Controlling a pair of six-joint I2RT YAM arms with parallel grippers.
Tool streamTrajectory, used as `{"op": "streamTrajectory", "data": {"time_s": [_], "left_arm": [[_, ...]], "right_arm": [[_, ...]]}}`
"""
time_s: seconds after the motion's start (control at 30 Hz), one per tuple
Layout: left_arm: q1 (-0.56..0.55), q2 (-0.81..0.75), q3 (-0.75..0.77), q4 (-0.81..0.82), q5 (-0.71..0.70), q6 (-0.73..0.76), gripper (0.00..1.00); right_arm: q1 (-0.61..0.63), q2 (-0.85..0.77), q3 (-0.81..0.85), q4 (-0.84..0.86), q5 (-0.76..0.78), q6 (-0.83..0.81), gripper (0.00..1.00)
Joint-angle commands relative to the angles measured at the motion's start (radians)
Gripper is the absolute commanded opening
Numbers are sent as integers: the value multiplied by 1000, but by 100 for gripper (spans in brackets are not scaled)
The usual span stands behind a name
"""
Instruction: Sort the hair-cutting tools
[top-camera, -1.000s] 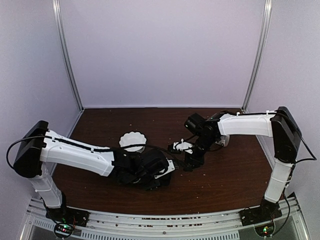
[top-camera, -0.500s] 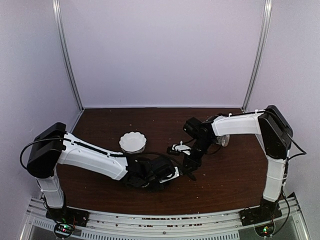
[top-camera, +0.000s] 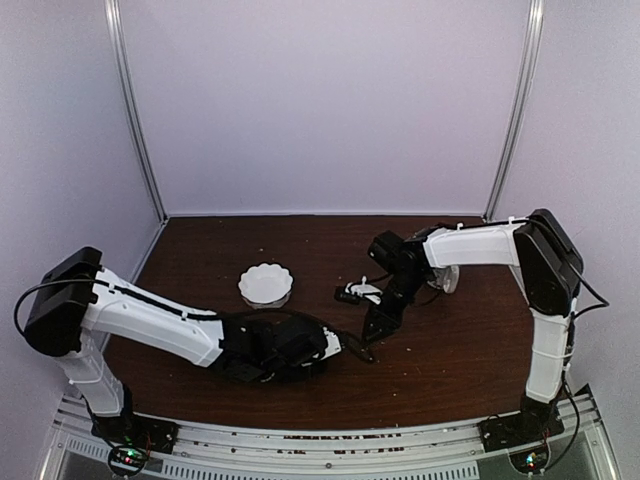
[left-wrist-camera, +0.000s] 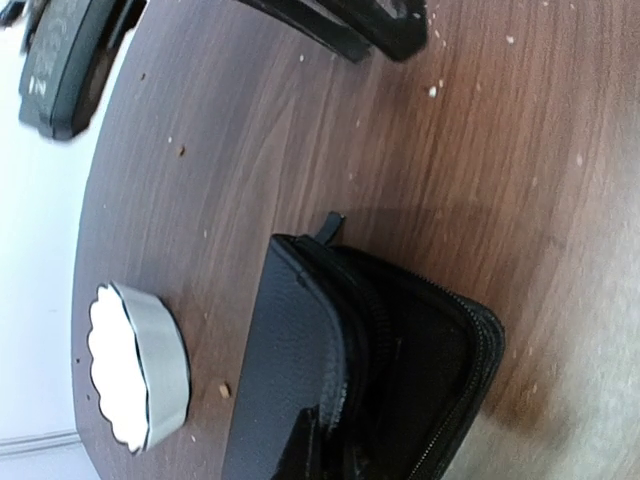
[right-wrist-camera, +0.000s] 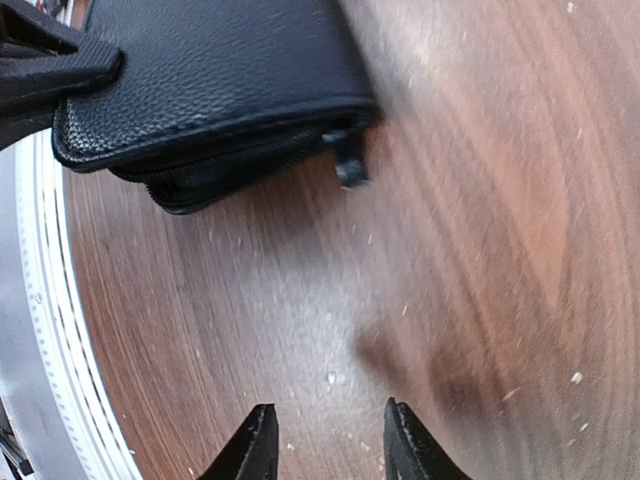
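Since the right gripper (right-wrist-camera: 328, 410) has its fingers (right-wrist-camera: 258, 445) parted over the table (right-wrist-camera: 480, 260), we see nothing held; the black case (right-wrist-camera: 220, 70) lies just beyond. Left gripper (top-camera: 338, 345): grip state unclear, we can't tell. White bowl (left-wrist-camera: 150, 365) sits near case. Scissors & clips aren't visible to us.

A: Where can you pass?
B: Bare table (right-wrist-camera: 470, 250) lies under my right jaws, with nothing between them.
A: What blocks you?
B: The black case (right-wrist-camera: 210, 80) just ahead, its zip pull (right-wrist-camera: 350, 165) jutting out and my left arm (top-camera: 160, 320) across it. The white bowl (top-camera: 266, 284) stands apart beyond it.
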Motion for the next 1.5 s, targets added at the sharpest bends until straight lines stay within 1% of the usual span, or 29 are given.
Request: {"op": "streamTrajectory", "data": {"time_s": [0.0,0.23,0.4,0.57,0.77,1.0,1.23,1.4,1.47], "left_arm": [[-3,-78,-94,42,18,-86,0],[-28,-104,-153,106,-5,-114,0],[-59,-117,-179,145,-32,-119,0],[-103,-157,-213,186,-95,-126,0],[-125,-204,-246,216,-167,-140,0],[-145,-230,-234,198,-183,-135,0],[-150,-218,-217,185,-178,-132,0],[-160,-212,-209,179,-182,-133,0],[-161,-211,-207,177,-182,-133,0]], "right_arm": [[4,45,72,-17,-49,28,38],[45,138,159,-28,-113,68,39],[90,189,217,-14,-100,98,39],[108,216,241,-6,-98,107,39],[112,223,230,1,-135,102,39],[113,231,236,-5,-269,80,40],[109,254,275,-13,-337,91,40],[98,265,283,2,-336,114,36],[89,270,283,10,-341,125,33]]}}
